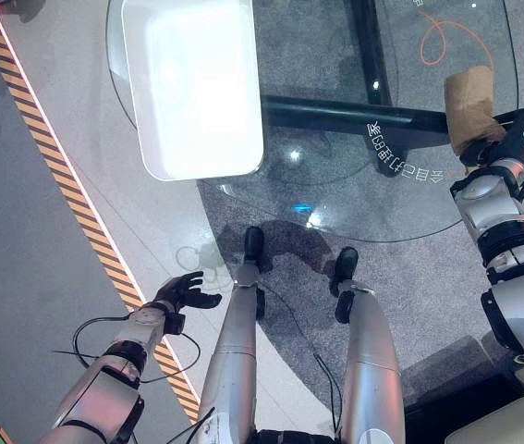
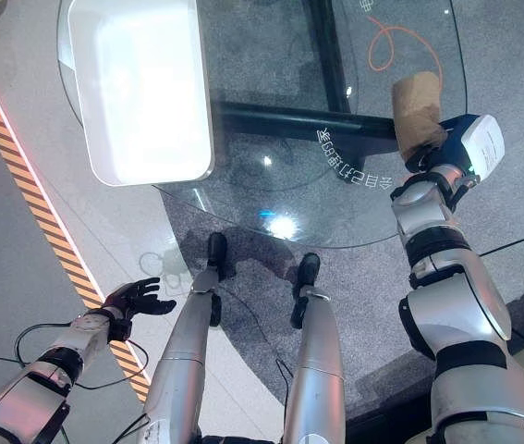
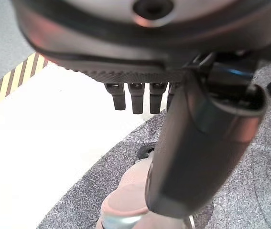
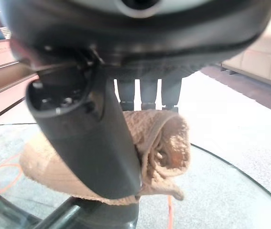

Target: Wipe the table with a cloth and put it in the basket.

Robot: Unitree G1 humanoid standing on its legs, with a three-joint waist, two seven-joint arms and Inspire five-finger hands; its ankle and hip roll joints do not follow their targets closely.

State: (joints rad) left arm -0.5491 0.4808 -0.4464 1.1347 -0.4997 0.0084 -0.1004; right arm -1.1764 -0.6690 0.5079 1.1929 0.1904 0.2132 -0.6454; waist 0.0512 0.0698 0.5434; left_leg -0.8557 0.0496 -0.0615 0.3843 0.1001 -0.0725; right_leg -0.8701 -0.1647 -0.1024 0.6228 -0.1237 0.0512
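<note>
The right arm reaches forward and up from the lower right, its forearm stretched out over the floor just outside the near right edge of the round glass table (image 1: 335, 208). The right hand (image 2: 425, 153) sits at the table's right edge with its fingers (image 4: 142, 93) and thumb curled round a tan terry cloth (image 1: 469, 104). In the right wrist view the cloth (image 4: 161, 148) is bunched into a loose roll between the thumb and the row of fingers, with a flat flap spreading out below it just above the glass. From the head views the cloth stands out beyond the hand as a folded brown pad lying over the tabletop; I cannot tell whether it presses on the glass or hovers just above it.

The left arm hangs low on the robot's left side, well apart from the table, bent at the elbow with the forearm pointing forward over the floor. The left hand (image 1: 186, 292) is relaxed, its fingers (image 3: 136, 98) loosely spread and holding nothing, above the grey floor beside a yellow-and-black striped floor tape (image 1: 77, 199).

A white rectangular basket (image 1: 197, 162) with rounded corners stands on the far left part of the table, well apart from the cloth. Through the glass, a dark table base (image 1: 354, 116) shows, and an orange line runs on the tabletop.
</note>
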